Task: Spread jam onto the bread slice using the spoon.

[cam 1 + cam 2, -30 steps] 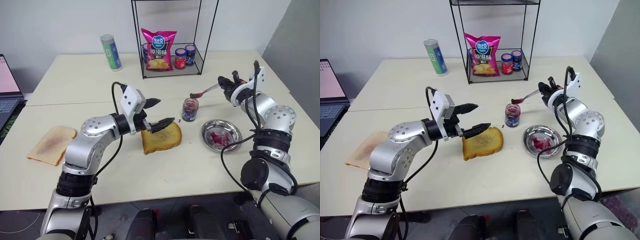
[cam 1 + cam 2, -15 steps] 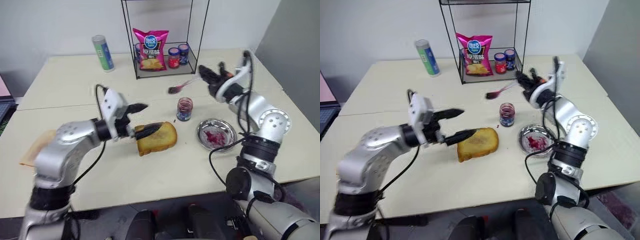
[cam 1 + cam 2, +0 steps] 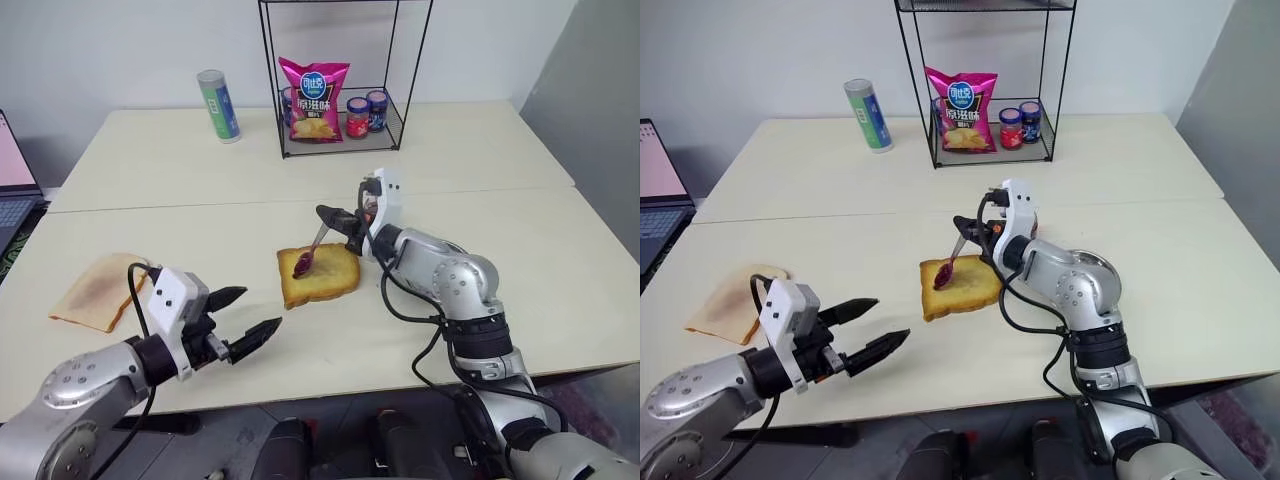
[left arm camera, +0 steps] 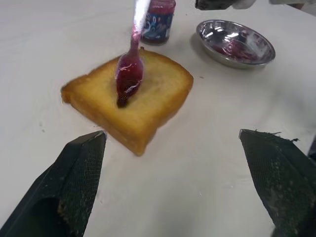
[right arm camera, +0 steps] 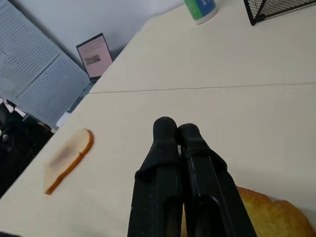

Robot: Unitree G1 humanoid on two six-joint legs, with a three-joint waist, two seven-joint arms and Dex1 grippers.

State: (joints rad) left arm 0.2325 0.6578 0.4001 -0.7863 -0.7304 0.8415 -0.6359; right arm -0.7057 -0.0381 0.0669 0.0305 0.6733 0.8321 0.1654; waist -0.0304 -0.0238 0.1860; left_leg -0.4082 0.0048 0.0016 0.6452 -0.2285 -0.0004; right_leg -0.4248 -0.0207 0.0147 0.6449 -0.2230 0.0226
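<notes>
Changing: spoon [image 3: 308, 255] now hangs over the bread [image 3: 320, 276]; a second ago it was up beside the open jar [image 4: 158, 19], away from the slice.
Left gripper [image 3: 238, 318]: pulled back from the bread edge toward the near table edge, fingers spread wide, holding nothing; the slice now lies unheld.
Right gripper [image 3: 333, 220]: swung in over the table's middle, fingers pressed together on the spoon handle, just above the slice's far edge.
Meaning: scooping looks done, loaded spoon is at the slice; spreading is about to start, none laid yet.
Spoon: slim silver, tilted down toward the bread, bowl low over the slice's left half; contact cannot be told.
Jam [image 4: 128, 78]: glossy dark red-purple heap filling the bowl, a drip at its tip.
Bread: thick golden slice, brown crust, flat on the table at centre, top still bare of jam.
Nearby: steel dish [image 4: 236, 42] smeared red, just right of the jar, to the right of the bread.
</notes>
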